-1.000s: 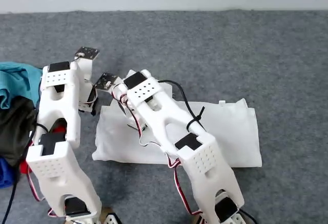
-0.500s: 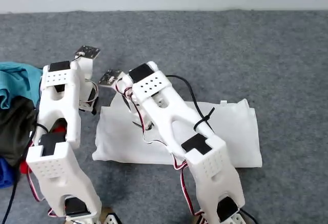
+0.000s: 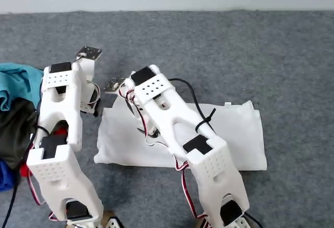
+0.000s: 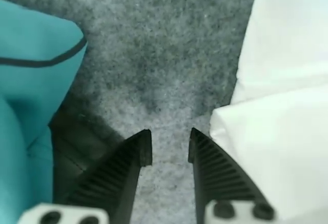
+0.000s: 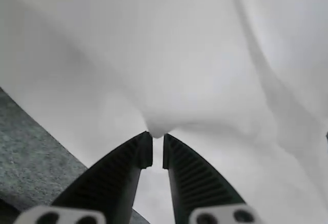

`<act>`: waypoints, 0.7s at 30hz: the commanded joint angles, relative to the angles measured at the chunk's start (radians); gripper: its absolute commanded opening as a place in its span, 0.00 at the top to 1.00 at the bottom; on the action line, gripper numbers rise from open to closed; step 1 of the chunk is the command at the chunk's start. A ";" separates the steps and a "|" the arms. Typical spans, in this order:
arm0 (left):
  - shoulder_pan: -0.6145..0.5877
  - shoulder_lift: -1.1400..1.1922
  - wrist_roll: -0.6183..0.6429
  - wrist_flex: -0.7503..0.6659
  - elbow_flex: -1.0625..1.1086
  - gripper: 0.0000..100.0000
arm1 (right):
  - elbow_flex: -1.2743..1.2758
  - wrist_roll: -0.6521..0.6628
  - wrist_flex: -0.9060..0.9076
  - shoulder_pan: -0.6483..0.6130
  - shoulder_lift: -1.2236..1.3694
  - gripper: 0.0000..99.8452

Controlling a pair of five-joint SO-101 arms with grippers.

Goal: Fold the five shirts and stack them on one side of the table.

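A white shirt [image 3: 235, 134] lies on the grey table [image 3: 235, 45], toward its near edge. The right gripper [image 5: 158, 144] pinches a fold by the shirt's left edge. The left gripper [image 4: 170, 144], narrowly parted and empty, hangs over the grey strip between that edge and a teal shirt [image 4: 31, 55].

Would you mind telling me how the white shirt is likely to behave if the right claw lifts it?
Probably floppy: the white shirt puckers into a small peak at the right claw, so the rest would likely drape and hang. Its soft creases suggest thin, light cloth. The fuzzy grey table cover may drag on it rather than let it slide.
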 commanded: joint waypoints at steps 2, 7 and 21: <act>0.002 -0.044 0.008 -0.011 -0.013 0.87 | -0.015 -0.005 0.012 -0.008 -0.054 0.96; 0.003 -0.044 0.006 -0.011 -0.013 0.87 | -0.011 -0.011 0.010 -0.008 -0.134 0.95; 0.046 -0.048 0.011 -0.009 -0.013 0.87 | -0.094 -0.098 -0.232 0.157 -0.084 0.93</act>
